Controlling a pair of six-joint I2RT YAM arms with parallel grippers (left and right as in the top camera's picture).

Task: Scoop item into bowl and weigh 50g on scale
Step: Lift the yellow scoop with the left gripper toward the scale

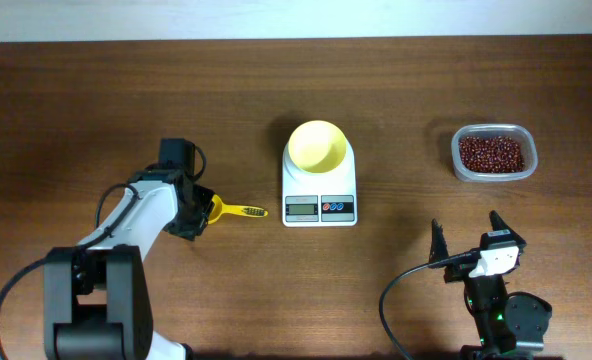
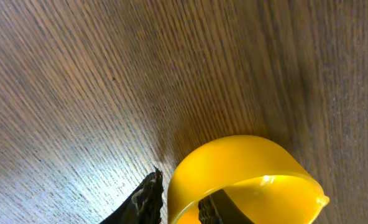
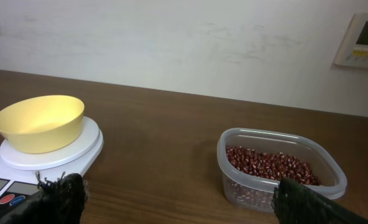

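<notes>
The pale-yellow bowl (image 1: 317, 145) stands empty on the white scale (image 1: 319, 208); both also show in the right wrist view, the bowl (image 3: 40, 121) on the scale (image 3: 53, 158). The reddish-brown beans (image 1: 492, 153) fill a clear tub at the right, also seen in the right wrist view (image 3: 265, 165). A bright-yellow scoop (image 1: 238, 211) lies left of the scale. My left gripper (image 1: 198, 210) is at its cup. In the left wrist view the gripper's (image 2: 181, 199) fingers straddle the scoop (image 2: 246, 162) cup's wall, one inside and one outside. My right gripper (image 1: 466, 242) is open and empty near the front edge (image 3: 184, 205).
The clear tub (image 1: 459, 165) stands at the right rear of the brown wooden table (image 1: 96, 100). A pale wall with a wall panel (image 3: 361, 40) lies behind the table in the right wrist view.
</notes>
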